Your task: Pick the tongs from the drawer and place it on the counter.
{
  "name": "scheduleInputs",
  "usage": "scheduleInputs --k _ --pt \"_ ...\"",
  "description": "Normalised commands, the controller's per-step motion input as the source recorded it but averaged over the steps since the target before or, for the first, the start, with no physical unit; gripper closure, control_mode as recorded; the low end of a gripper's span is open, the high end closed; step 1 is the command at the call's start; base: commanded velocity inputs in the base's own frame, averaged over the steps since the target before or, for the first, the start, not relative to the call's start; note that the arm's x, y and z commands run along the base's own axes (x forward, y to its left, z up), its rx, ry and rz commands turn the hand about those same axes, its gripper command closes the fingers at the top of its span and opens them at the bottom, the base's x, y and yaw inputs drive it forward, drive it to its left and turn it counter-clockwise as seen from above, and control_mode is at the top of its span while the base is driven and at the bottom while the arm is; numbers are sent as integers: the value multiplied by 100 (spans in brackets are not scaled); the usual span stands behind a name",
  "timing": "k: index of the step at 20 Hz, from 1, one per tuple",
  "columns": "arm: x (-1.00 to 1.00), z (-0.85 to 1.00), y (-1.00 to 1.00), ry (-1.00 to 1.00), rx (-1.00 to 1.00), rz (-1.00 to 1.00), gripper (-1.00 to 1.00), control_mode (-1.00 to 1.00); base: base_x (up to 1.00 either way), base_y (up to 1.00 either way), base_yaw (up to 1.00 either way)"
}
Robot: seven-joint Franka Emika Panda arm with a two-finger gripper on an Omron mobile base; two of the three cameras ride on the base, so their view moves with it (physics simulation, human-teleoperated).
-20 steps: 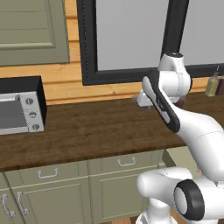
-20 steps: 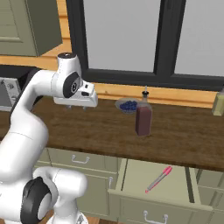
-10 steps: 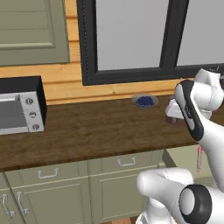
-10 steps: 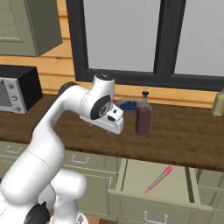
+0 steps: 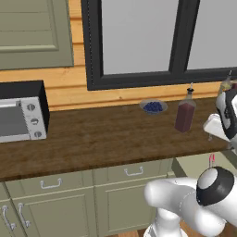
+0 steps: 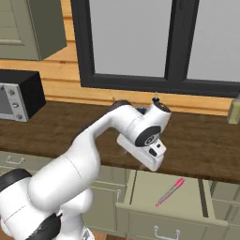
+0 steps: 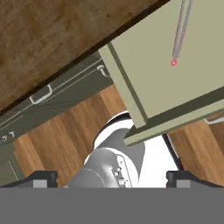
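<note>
Here we hold the gripper spread wide and empty above the open drawer, since the tongs lie flat inside, untouched, the counter waiting.

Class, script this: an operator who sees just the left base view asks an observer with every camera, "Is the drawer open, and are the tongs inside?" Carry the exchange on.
Observer: Yes. The right base view shows the drawer pulled out, with the tongs lying flat on its floor.
Operator: Is the gripper holding anything?
Observer: No. In the hand view the gripper has its jaws wide apart and empty.
Operator: Is it lined up over the tongs?
Observer: Not yet. In the hand view the tongs sit at the upper right, well off the line between the fingertips.
</note>
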Motion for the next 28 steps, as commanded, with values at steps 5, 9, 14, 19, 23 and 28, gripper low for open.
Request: scheduleInputs --k 5,9,14,19,23,28 --pt "-47 -63 -66 7 9 -4 -100 -100 0 0 0" --pt "-14 -83 -23 5 -5 8 -100 -100 0 0 0" --pt "0 -30 -1 0 -39 21 -100 -100 0 0 0" --pt "7 -21 -23 -3 -8 18 -100 -100 0 0 0" --pt "3 -44 -53 -22 1 22 -100 -100 0 0 0" --pt "43 -41 -43 -16 2 17 -100 -100 0 0 0"
